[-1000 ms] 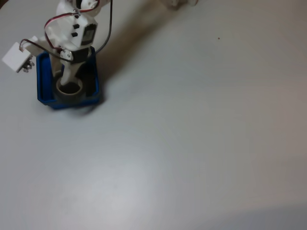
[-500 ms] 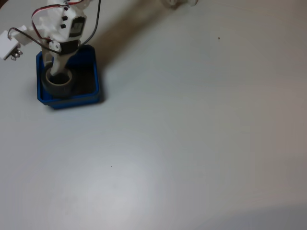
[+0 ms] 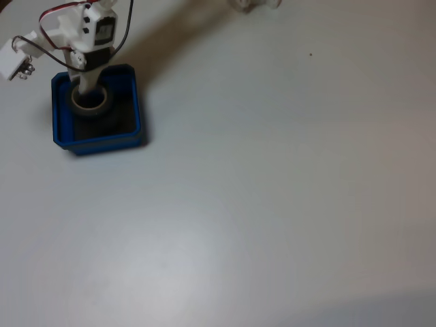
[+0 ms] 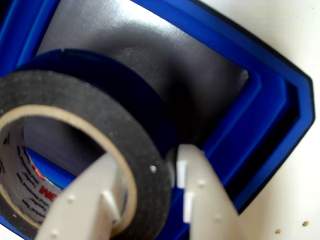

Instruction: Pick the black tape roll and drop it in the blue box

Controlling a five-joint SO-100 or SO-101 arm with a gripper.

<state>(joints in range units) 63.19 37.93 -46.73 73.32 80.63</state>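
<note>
One black tape roll [image 4: 85, 125] sits inside the blue box [image 4: 270, 100]; the gripper [image 4: 147, 195] clasps its wall.

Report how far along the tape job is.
Done: the black tape roll has been picked up and brought over the blue box; the wrist view shows the box's dark floor beneath it. In hand: the gripper is shut on the roll's wall, one finger inside the core, one outside. Left: open the jaws to drop the roll, then pull the arm clear.
</note>
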